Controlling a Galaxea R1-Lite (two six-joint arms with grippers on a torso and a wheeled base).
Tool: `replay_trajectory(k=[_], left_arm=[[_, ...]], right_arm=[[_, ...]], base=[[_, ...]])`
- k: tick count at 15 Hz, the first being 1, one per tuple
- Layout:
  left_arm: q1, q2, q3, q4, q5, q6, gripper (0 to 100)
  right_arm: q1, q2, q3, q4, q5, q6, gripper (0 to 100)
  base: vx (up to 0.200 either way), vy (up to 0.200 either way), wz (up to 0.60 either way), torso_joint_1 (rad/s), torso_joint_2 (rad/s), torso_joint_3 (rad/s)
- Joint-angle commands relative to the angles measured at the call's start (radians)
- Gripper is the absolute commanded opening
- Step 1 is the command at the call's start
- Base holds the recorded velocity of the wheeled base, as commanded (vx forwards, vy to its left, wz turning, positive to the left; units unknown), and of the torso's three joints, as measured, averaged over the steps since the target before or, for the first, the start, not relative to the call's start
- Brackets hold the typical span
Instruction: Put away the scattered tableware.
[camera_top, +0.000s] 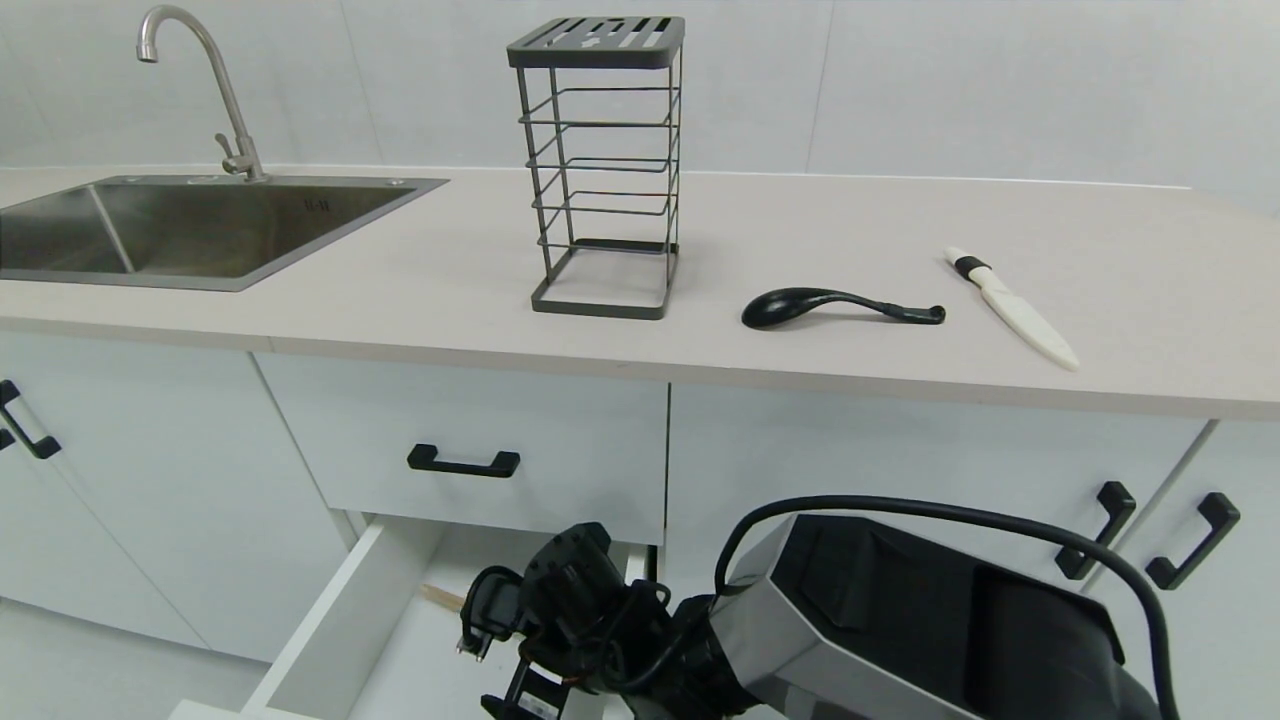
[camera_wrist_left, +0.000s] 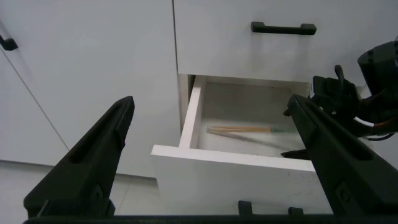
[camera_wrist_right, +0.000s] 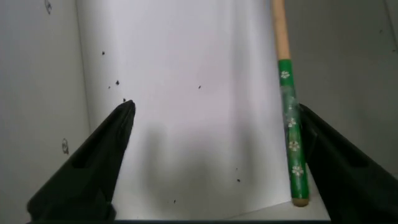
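- Black spoon (camera_top: 840, 305) lies on the counter (camera_top: 400, 290), right of the slotted wire rack (camera_top: 603, 165). Its long axis runs along the front edge, bowl toward the rack.
- White knife (camera_top: 1010, 307) lies past the handle end, apart.
- Chopsticks (camera_wrist_right: 286, 106) lie in the open drawer (camera_wrist_left: 230, 163).
- Right tool (camera_wrist_right: 216, 109) is spread and empty, low over the drawer. The spoon is up and to its right, so the right arm looks nearer.
- Left tool (camera_wrist_left: 211, 102) is spread and empty, in front of the drawer.

Pale tiled wall (camera_top: 1000, 90), long beige countertop (camera_top: 400, 290) beneath it, stainless sink (camera_top: 230, 215) sunk into its left end, curved steel faucet (camera_top: 229, 100) behind the basin, white cabinet fronts (camera_top: 160, 500) with black bar handles (camera_top: 463, 462), pale floor (camera_top: 60, 660) below.
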Motion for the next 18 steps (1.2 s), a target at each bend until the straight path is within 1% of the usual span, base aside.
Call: replay_trajectory(k=[1,6,8,13,16,17,18], left_arm=[[0.0,0.0,0.0,0.0,0.0,0.0,100],[0.0,0.0,0.0,0.0,0.0,0.0,100],[0.0,0.0,0.0,0.0,0.0,0.0,100],[0.0,0.0,0.0,0.0,0.0,0.0,100],[0.0,0.0,0.0,0.0,0.0,0.0,100],[0.0,0.0,0.0,0.0,0.0,0.0,100],[0.0,0.0,0.0,0.0,0.0,0.0,100]], right_arm=[[0.001,-0.005,0.018,-0.009,0.0,-0.001,100],[0.011,-0.077,0.065,-0.009,-0.003,-0.001,100],[0.015,-0.16,0.134,-0.009,-0.043,-0.001,100],[0.044,-0.349,0.275,-0.014,-0.057,-0.005,100],[0.077,-0.442,0.397,-0.139,-0.136,-0.005,100],[0.091,-0.487,0.481,-0.215,-0.158,0.001,100],[0.097,-0.505,0.519,-0.245,-0.161,0.003,100]], base=[[0.0,0.0,0.0,0.0,0.0,0.0],[0.0,0.0,0.0,0.0,0.0,0.0],[0.0,0.0,0.0,0.0,0.0,0.0],[0.0,0.0,0.0,0.0,0.0,0.0],[0.0,0.0,0.0,0.0,0.0,0.0],[0.0,0.0,0.0,0.0,0.0,0.0],[0.0,0.0,0.0,0.0,0.0,0.0]])
